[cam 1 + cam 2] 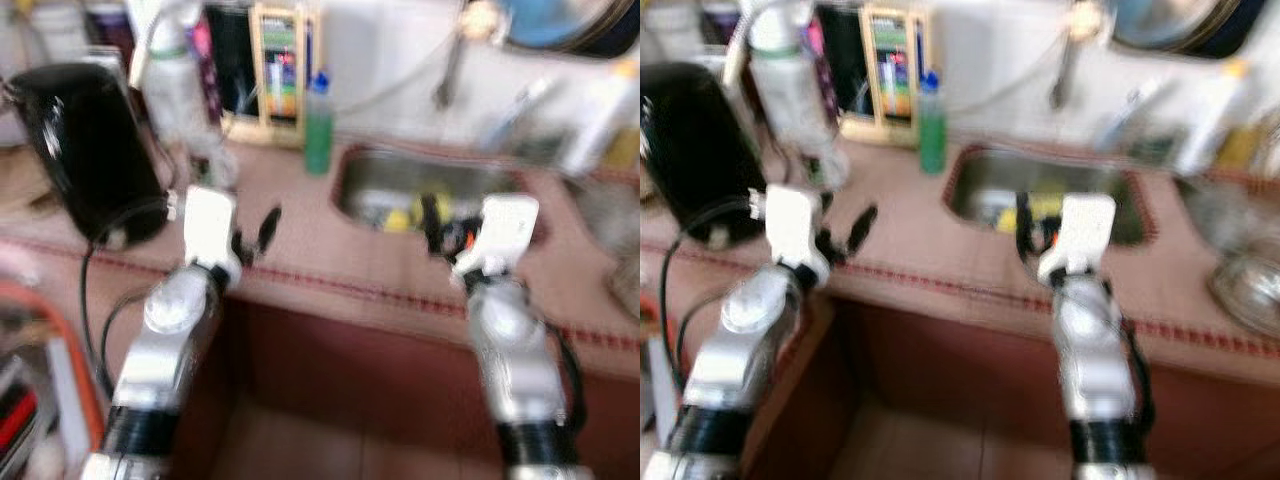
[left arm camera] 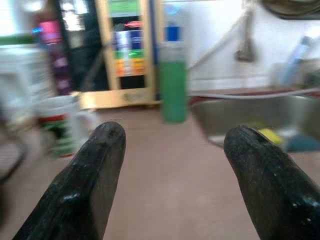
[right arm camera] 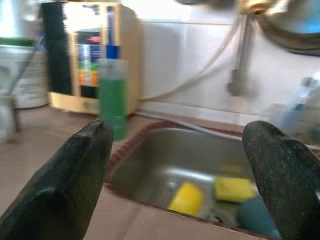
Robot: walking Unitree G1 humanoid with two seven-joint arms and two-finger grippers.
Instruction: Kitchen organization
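Note:
The whole picture is blurred. I face a pinkish kitchen counter (image 1: 330, 262) with a steel sink (image 1: 375, 178) set into it. My left gripper (image 1: 255, 238) is held over the counter left of the sink, open with nothing between its fingers (image 2: 102, 145). Open and empty too, my right gripper (image 1: 438, 225) hovers at the sink's near rim. Yellow sponges (image 3: 187, 197) lie in the sink bottom. A green liquid bottle (image 1: 318, 128) with a blue cap stands at the sink's back left corner.
A black appliance (image 1: 85, 150) with a cord sits at the left. A wooden rack (image 1: 280, 75) and a large white bottle (image 1: 175, 85) stand by the wall. A tap (image 3: 237, 55) hangs over the sink. A steel bowl (image 1: 1250, 280) is at the right.

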